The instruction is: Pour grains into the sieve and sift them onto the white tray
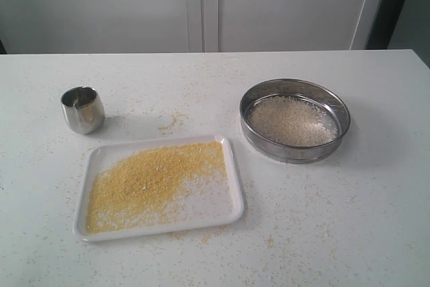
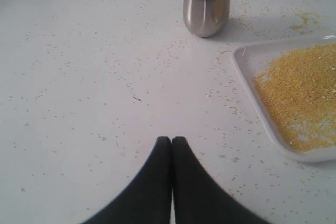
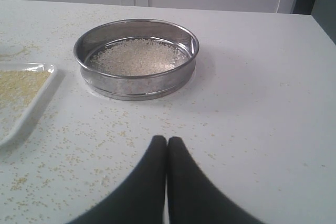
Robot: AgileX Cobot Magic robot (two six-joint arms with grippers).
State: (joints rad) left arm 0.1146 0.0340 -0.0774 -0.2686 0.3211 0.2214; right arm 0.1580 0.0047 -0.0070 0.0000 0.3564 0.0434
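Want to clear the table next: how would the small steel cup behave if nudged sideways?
The steel cup narrows to a rounded base, so it may tip and then roll. Its polished wall looks slippery, and it probably slides easily on the smooth table.

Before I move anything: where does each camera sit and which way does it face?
Exterior: raised before the table, facing the back wall; sees steel cup, white tray, sieve; no arm shows.
Left wrist: low over the table, facing steel cup and white tray corner; shut left gripper shows.
Right wrist: low, facing sieve; shut right gripper shows.
Shared: both wrist views catch the white tray.
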